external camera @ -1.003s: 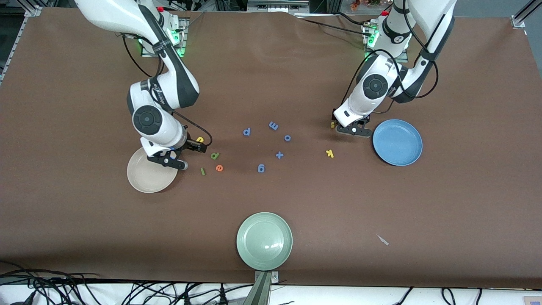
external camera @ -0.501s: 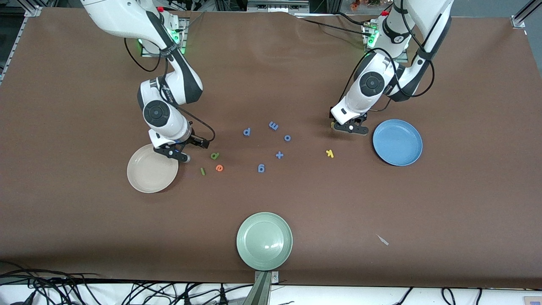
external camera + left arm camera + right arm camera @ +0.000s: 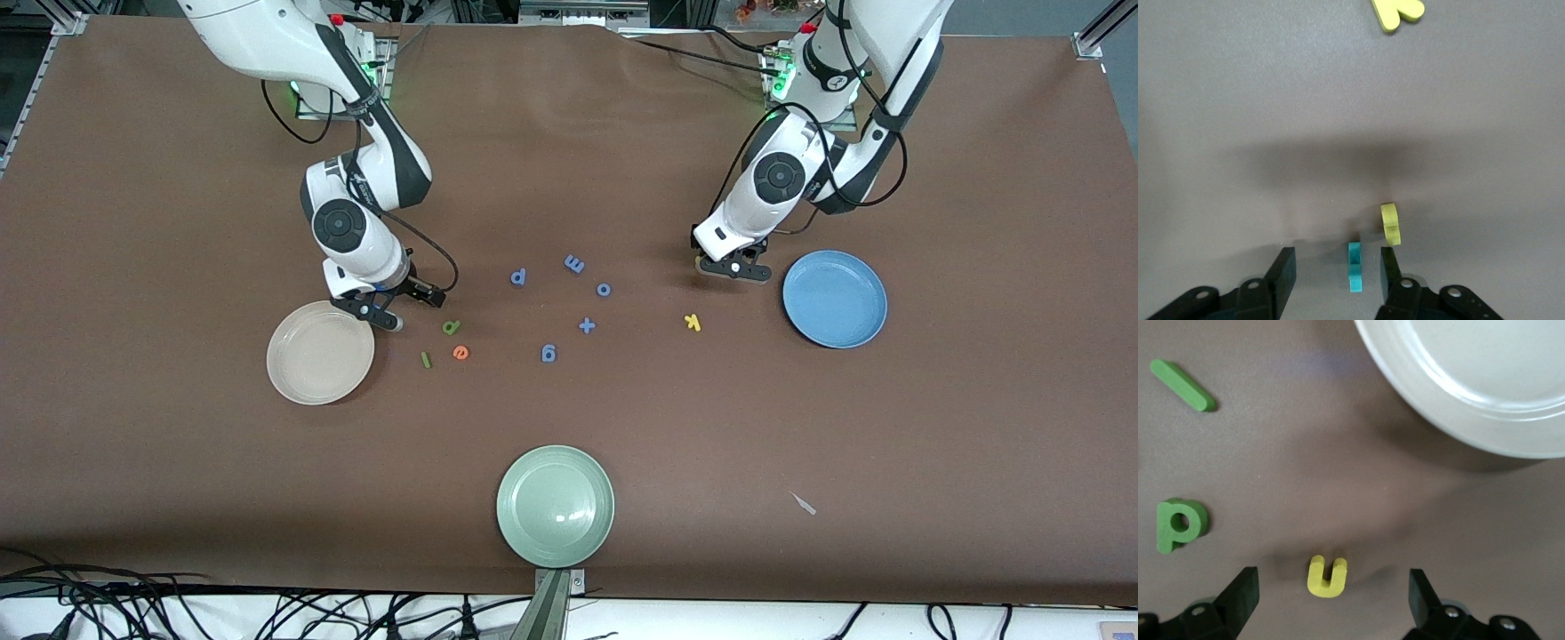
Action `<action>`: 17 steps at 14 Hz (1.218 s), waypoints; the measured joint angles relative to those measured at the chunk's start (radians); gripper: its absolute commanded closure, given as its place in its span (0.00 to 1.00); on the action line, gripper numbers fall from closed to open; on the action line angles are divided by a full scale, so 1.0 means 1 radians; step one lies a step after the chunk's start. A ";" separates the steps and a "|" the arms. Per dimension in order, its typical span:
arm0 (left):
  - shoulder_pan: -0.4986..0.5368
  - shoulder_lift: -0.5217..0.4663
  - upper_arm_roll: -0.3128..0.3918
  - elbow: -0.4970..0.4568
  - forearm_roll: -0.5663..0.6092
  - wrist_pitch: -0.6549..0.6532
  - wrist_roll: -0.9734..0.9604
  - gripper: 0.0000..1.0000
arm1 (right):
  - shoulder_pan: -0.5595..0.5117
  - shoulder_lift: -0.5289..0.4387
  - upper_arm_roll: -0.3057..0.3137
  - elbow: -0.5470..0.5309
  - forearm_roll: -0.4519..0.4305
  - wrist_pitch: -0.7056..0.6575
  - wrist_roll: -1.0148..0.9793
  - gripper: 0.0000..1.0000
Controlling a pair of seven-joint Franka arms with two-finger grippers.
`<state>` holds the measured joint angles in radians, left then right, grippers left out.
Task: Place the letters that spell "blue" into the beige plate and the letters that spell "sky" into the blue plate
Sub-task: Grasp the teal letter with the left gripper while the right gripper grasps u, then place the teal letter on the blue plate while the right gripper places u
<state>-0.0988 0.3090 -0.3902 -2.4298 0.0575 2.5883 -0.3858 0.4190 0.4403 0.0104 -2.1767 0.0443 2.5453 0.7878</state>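
The right arm has drawn slightly toward its base. Right gripper hangs wide open over the yellow u, beside the beige plate. Left gripper, half-closed, straddles the teal letter; next, pinch it without catching the small yellow letter.

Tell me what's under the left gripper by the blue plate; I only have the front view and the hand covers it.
Observer: In the left wrist view, a teal letter stands on edge between the open fingers of the left gripper, not yet pinched.
Operator: Anything else down there?
Observer: A small yellow letter stands beside the teal one, just outside one finger.
Operator: And the right gripper?
Observer: The right gripper is open and straddles the yellow u, which lies flat beside the beige plate.
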 measured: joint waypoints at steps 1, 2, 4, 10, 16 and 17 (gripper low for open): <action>0.000 0.000 0.000 -0.001 0.000 0.000 0.000 0.53 | 0.001 0.001 0.002 -0.010 0.000 0.015 0.002 0.13; 0.000 0.000 0.000 -0.001 0.000 0.000 0.000 0.59 | 0.002 0.003 0.003 -0.017 0.000 0.025 0.003 0.20; 0.000 0.000 -0.001 -0.002 0.000 0.000 0.000 0.70 | 0.002 0.008 0.006 -0.022 0.000 0.034 0.003 0.41; 0.000 0.000 -0.001 -0.002 0.000 0.002 -0.013 0.99 | 0.003 0.003 0.021 -0.018 0.000 0.059 0.005 1.00; 0.003 -0.005 -0.001 0.001 0.000 0.000 -0.026 1.00 | 0.002 -0.024 0.009 0.044 0.000 -0.045 -0.004 1.00; 0.008 -0.013 0.000 0.004 0.000 -0.009 -0.027 1.00 | 0.002 -0.035 -0.002 0.085 0.000 -0.118 -0.017 1.00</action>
<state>-0.0911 0.2958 -0.3905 -2.4253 0.0576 2.5796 -0.4130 0.4211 0.4050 0.0088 -2.0913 0.0442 2.4269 0.7710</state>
